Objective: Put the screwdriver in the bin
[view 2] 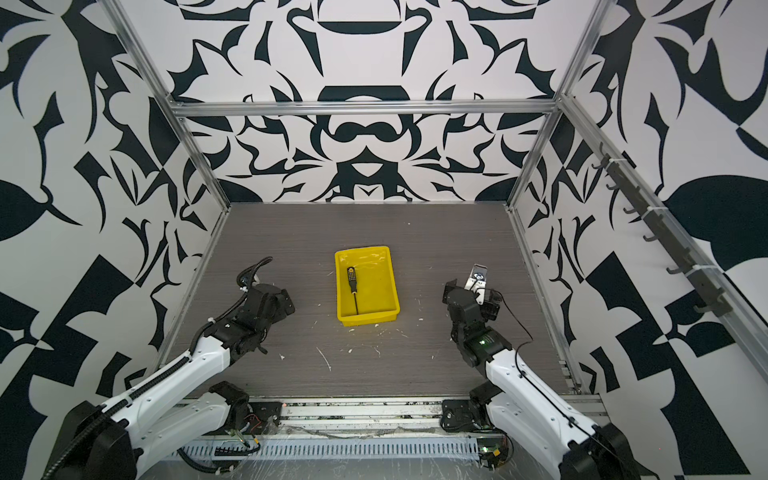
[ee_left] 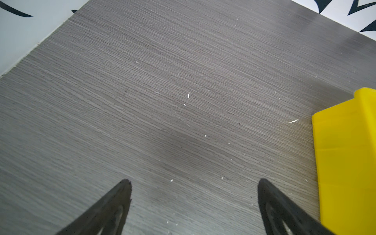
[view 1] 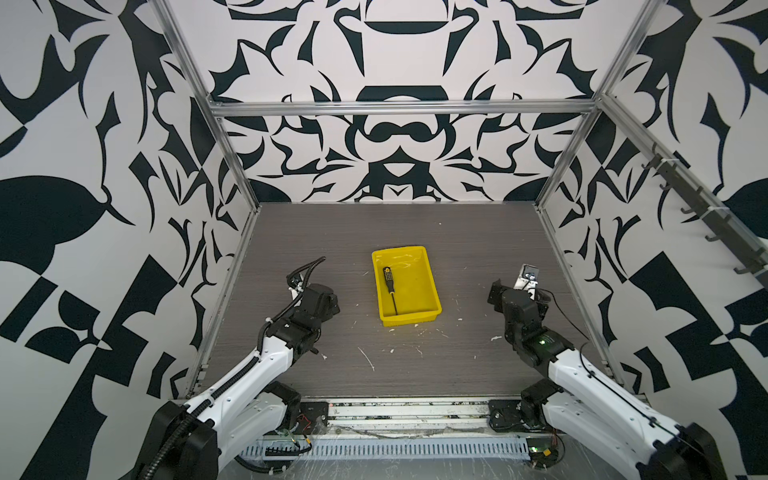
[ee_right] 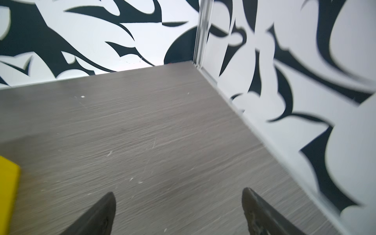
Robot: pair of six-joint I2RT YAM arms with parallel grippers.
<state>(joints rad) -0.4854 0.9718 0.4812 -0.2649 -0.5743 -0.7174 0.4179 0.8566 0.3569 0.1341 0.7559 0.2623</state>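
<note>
**Screwdriver lies in the bin; both my grippers are wide and empty**

In both top views the screwdriver (view 1: 390,288) (view 2: 353,288) lies flat on the floor of the bin (view 1: 411,318) (view 2: 370,319). It is on the side nearer my left arm, with the handle toward the far end and the shaft pointing at the near wall. I judge the task done as things lie.

My left gripper (ee_left: 194,183) has its fingers spread wide over bare table (ee_left: 183,81) with nothing between them, and the bin's outer wall (ee_left: 345,162) is just beside it. My right gripper (ee_right: 179,193) is also spread wide and empty, over table near the side wall, and only a corner of the bin (ee_right: 8,183) shows in its view. Both grippers are well apart from the screwdriver.

If I had to take it up again, I expect it to be light and stiff. The thin, round shaft would probably roll or slip between my pads, so I would not trust a grip there. The thicker dotted handle is the better hold, taken across its middle. The handle lies close to the bin wall, though I cannot tell whether it touches, so a finger may have little room on that side. The bin's inside looks glossy, so the screwdriver may skate if nudged.
</note>
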